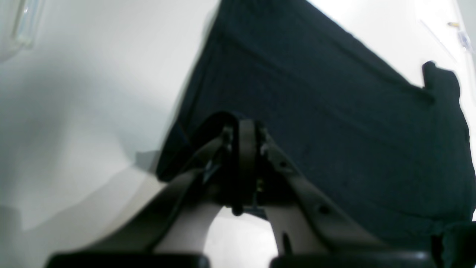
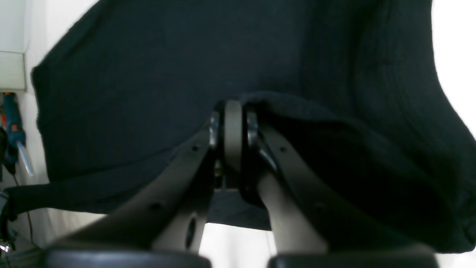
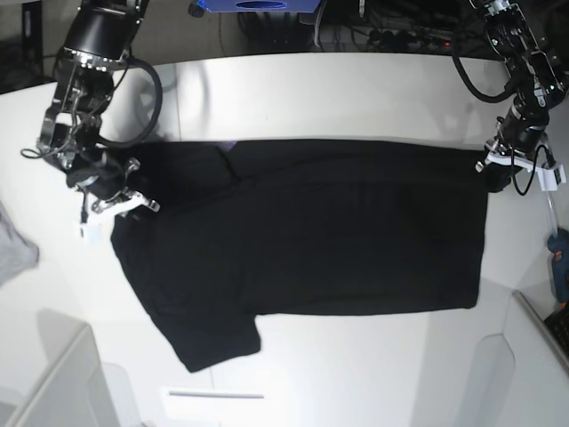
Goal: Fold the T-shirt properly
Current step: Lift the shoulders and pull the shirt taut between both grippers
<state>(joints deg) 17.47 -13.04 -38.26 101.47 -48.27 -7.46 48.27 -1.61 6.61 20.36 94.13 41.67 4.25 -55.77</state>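
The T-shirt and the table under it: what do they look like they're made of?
The T-shirt looks like soft, matte black knit cloth: it creases, drapes and bunches where the right gripper and the left gripper pinch it. The table looks like a hard, smooth white surface, perhaps laminate, with a faint sheen.

T-shirt (image 3: pixel 302 231): spread across the table (image 3: pixel 356 89), centre of the base view
Left gripper (image 3: pixel 494 167): at its right edge
Right gripper (image 3: pixel 114 197): at its left edge
Sleeve (image 3: pixel 213 342): nearest the camera, lower left
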